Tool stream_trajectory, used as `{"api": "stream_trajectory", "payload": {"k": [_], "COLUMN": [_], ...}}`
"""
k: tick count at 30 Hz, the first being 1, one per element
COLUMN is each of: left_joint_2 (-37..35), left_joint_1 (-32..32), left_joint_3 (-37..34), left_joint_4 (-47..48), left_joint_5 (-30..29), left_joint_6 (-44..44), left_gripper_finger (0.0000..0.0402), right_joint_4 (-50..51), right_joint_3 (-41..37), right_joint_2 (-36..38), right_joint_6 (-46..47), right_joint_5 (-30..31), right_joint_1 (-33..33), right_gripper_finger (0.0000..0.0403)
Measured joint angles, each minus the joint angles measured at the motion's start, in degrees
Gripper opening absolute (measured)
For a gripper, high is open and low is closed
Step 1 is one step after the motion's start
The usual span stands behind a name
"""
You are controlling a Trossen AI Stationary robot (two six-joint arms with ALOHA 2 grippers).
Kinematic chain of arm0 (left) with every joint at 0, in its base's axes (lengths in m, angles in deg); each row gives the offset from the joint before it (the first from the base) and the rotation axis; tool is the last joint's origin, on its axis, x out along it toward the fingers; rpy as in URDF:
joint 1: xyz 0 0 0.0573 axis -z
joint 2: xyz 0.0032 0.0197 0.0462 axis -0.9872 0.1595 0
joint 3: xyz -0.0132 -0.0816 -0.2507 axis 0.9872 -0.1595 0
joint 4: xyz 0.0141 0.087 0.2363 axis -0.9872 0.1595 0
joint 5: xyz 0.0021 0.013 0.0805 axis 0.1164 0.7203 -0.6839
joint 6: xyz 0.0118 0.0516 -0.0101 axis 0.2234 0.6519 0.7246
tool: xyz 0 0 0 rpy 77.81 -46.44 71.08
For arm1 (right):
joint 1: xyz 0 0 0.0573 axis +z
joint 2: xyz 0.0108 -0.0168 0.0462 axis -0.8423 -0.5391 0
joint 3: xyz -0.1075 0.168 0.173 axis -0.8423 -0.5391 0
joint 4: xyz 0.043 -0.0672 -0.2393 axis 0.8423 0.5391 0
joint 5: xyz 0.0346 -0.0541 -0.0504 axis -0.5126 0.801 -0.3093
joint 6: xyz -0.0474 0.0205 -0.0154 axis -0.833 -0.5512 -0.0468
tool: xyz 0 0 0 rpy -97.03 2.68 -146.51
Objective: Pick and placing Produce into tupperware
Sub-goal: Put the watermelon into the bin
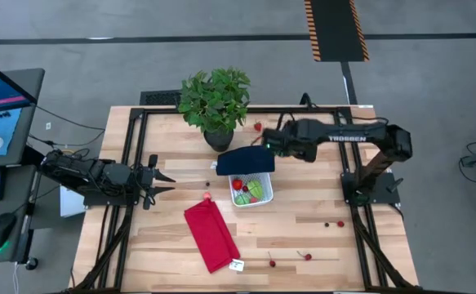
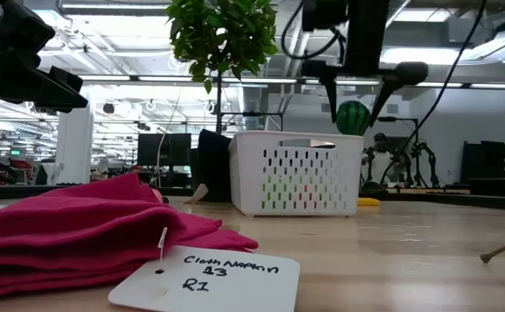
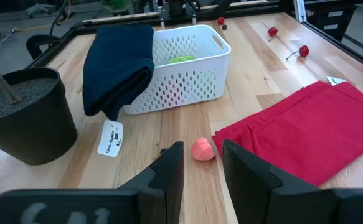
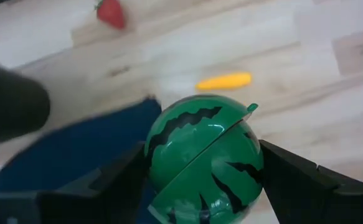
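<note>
Right wrist view: the striped watermelon [image 4: 203, 158] is clamped between the right gripper's [image 4: 203, 180] fingers, held above the dark blue cloth [image 1: 244, 162] draped over the white container's [image 1: 264, 196] far rim, toward the tabletop's far edge. Left gripper [image 3: 201, 163] is seen part-open, empty, near the left edge.

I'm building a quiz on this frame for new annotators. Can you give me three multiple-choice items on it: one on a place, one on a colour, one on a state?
1. Where is the toy watermelon?
A. in the right tool
B. on the red cloth
C. in the plant pot

2. What colour is the cloth draped on the white container?
A. yellow
B. dark navy
C. white

3. What is the left tool doing?
A. gripping the container
B. holding a cherry
C. holding nothing

Answers: 1 A, the fingers clasp it. 2 B, the high view shows it. 3 C, the gap between its fingers is bare.
</note>
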Motion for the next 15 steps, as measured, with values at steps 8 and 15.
{"api": "stream_trajectory", "payload": {"k": [8, 15], "left_joint_2": [0.00, 0.00], "left_joint_1": [0.01, -0.01], "left_joint_3": [0.00, 0.00], "left_joint_4": [0.00, 0.00], "left_joint_5": [0.00, 0.00], "left_joint_6": [-0.01, 0.01], "left_gripper_finger": [0.0100, 0.0100], "right_joint_4": [-1.08, -10.56], "right_joint_3": [0.00, -0.06], "right_joint_2": [0.93, -0.32], "right_joint_6": [8.35, 5.58], "right_joint_5": [8.69, 10.61], "right_joint_1": [13.36, 20.54], "right_gripper_finger": [0.0306, 0.0306]}}
